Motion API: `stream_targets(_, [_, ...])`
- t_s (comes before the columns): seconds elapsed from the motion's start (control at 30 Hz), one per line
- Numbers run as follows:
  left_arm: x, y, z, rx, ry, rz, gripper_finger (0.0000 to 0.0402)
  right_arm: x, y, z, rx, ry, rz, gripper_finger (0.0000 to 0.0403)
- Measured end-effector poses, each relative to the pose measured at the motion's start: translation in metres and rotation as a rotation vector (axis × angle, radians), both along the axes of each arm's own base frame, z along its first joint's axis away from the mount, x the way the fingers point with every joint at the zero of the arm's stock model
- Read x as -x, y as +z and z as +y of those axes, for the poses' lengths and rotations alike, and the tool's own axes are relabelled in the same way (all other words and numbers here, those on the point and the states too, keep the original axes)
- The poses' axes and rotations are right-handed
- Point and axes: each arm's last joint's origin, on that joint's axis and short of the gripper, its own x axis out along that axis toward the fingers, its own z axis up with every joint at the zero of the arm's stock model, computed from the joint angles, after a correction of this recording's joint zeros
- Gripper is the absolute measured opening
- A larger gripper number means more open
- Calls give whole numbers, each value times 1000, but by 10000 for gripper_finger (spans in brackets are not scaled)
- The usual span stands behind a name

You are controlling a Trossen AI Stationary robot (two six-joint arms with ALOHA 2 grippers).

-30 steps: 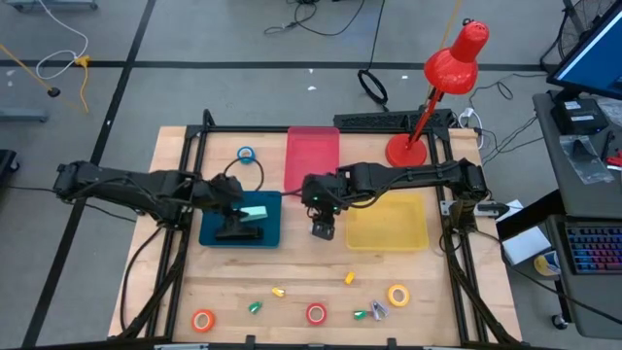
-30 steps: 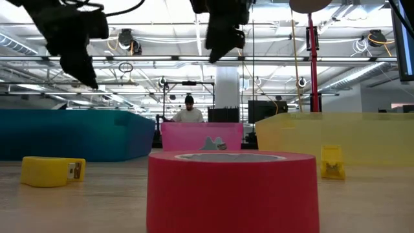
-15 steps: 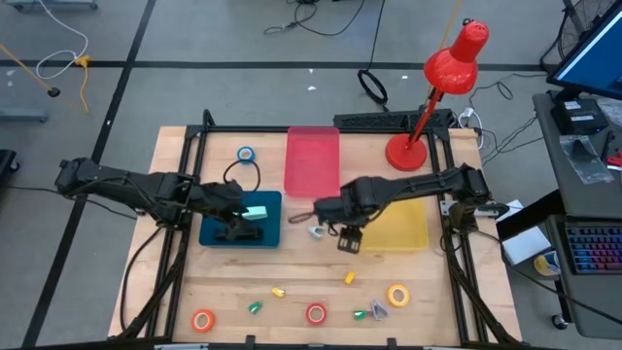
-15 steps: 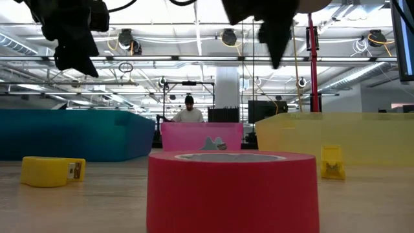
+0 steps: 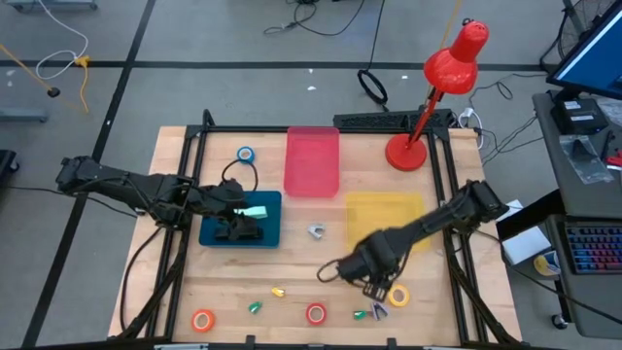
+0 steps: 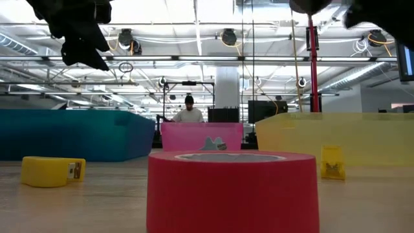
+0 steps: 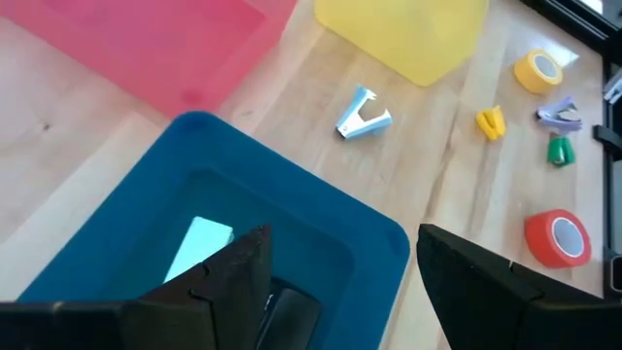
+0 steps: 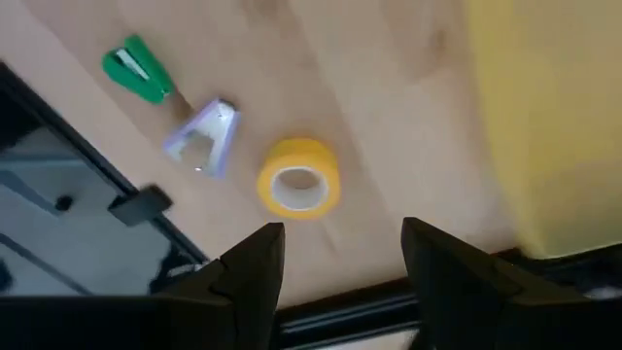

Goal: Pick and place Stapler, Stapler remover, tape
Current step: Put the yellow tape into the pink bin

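A mint-green stapler (image 5: 256,210) lies in the blue tray (image 5: 209,234). My left gripper (image 5: 236,218) hangs open above that tray; the left wrist view shows the stapler (image 7: 199,243) below its fingers. My right gripper (image 5: 377,283) hangs open above the near right part of the table, pointing down. It touches nothing, and the yellow tape (image 8: 298,179) lies flat just ahead of it. Beside that roll lie a purple stapler remover (image 8: 204,138) and a green pencil sharpener. A light-blue stapler remover (image 5: 316,230) lies between the trays.
A pink tray (image 5: 312,160) and a yellow tray (image 5: 387,216) stand at mid-table, a red lamp (image 5: 428,107) at the far right. Blue tape (image 5: 246,155) lies at the far left. Orange tape (image 5: 202,320), red tape (image 5: 316,313) and small pencil sharpeners lie near the front edge.
My right gripper has swung from the gap between the blue and yellow trays toward the table's near right, sinking and tipping to point more steeply down, and now hangs by the yellow tape. My left gripper has risen a little over the blue tray.
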Motion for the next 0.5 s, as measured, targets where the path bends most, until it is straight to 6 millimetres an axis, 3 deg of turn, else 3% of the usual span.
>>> stream_targets(0.23, [0, 0, 1, -31, 6, -1, 255, 26, -36, 28, 48, -115, 115, 203])
stream_targets(0.5, [0, 0, 1, -23, 20, -2, 255, 36, -70, 49, -11, -173, 53, 203])
